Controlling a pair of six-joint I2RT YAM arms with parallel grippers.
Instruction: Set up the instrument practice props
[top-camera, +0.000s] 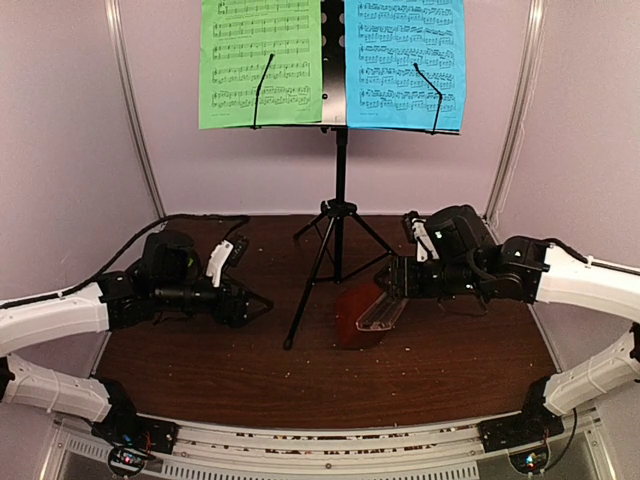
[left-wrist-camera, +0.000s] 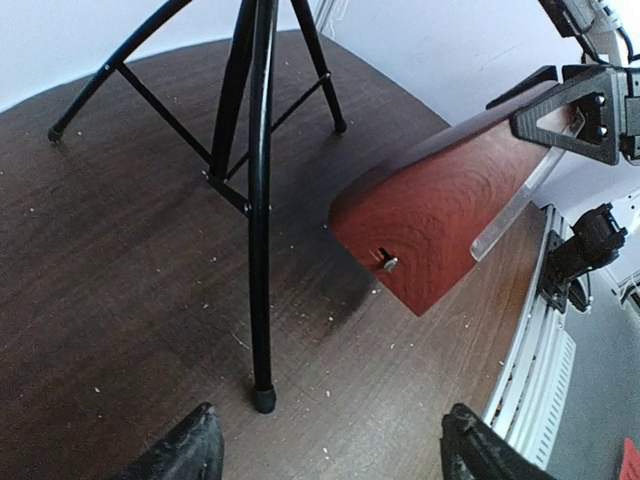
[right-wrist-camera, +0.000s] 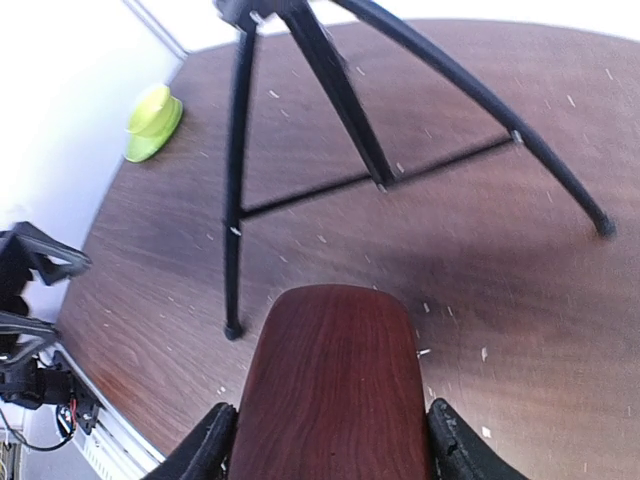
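On the dark, grainy wooden table (top-camera: 200, 370), flecked with pale crumbs, stood a black metal tripod music stand (top-camera: 340, 180), its hole-punched desk carrying a green sheet (top-camera: 255, 60) and a blue sheet (top-camera: 405, 60) side by side under thin wire clips. Both arms stretched inward, low and nearly level, toward the stand's legs. The right gripper (right-wrist-camera: 332, 447) clamped the smooth, tapering reddish-brown metronome (right-wrist-camera: 335, 370) by its flanks, tilted, clear cover (top-camera: 382, 312) attached. The left gripper (left-wrist-camera: 330, 450) gaped wide, holding nothing, facing a stand leg. A small lime-green bowl (right-wrist-camera: 152, 122) lay beside the wall
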